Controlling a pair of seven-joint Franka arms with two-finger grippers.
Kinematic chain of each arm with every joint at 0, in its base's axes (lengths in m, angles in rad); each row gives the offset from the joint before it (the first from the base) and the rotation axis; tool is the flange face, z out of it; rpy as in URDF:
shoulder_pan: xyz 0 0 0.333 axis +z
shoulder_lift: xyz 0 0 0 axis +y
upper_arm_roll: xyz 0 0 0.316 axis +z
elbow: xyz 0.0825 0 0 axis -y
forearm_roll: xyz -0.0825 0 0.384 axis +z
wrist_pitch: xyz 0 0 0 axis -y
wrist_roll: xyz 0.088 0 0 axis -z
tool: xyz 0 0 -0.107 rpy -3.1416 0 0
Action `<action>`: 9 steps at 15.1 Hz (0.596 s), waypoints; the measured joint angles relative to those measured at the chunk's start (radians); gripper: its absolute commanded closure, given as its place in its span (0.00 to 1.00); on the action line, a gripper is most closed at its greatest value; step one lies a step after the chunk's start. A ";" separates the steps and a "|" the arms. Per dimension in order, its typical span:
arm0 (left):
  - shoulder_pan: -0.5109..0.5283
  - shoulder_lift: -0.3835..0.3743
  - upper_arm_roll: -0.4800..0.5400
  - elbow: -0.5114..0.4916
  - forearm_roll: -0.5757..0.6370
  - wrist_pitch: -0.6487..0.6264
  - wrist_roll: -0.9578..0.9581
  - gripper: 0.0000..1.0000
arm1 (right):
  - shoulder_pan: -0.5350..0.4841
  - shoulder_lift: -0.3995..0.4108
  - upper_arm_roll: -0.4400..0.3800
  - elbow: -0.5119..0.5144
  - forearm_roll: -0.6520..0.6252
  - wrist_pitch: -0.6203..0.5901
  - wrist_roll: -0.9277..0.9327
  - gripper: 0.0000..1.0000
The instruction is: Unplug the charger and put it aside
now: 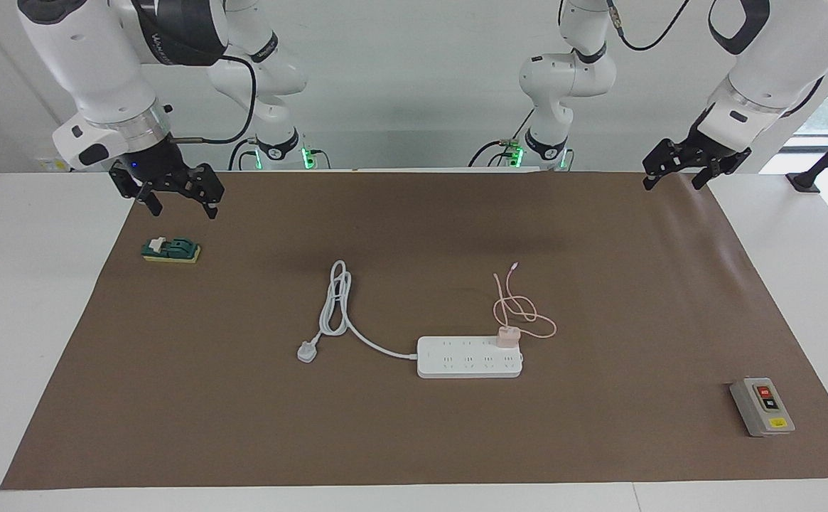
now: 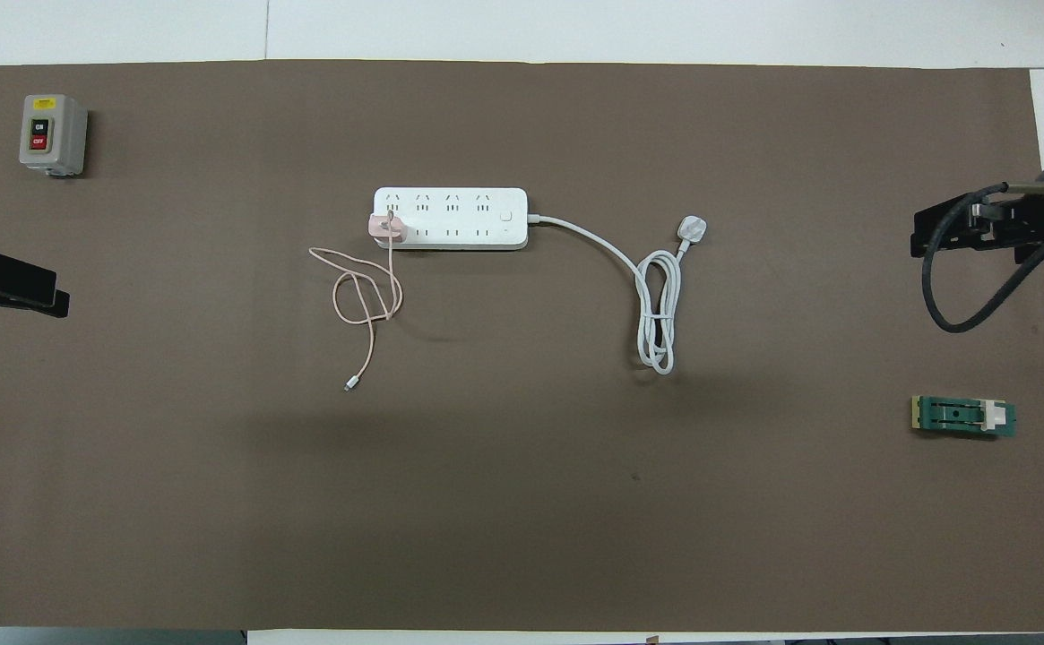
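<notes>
You see a pale pink charger (image 1: 507, 336) plugged into the white power strip (image 1: 469, 358), at the strip's end toward the left arm. Its thin cable loops off the strip toward the robots. The strip's long axis runs across the table. Both grippers hang well apart from it: left gripper (image 1: 675, 175) released and somewhat nearer the charger, right gripper (image 1: 181, 198) also spread, empty.

One charger (image 1: 507, 336), one power strip (image 1: 469, 357), one switch box, one small green device.
</notes>
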 measured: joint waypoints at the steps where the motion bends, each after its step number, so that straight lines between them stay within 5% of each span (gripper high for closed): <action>1: 0.000 0.000 0.000 0.000 0.000 0.000 0.000 0.00 | 0.000 0.000 0.000 0.000 0.000 0.001 0.000 0.00; 9: 0.000 0.000 0.000 0.000 0.000 0.000 0.000 0.00 | 0.003 0.000 0.005 0.000 0.000 0.009 0.000 0.00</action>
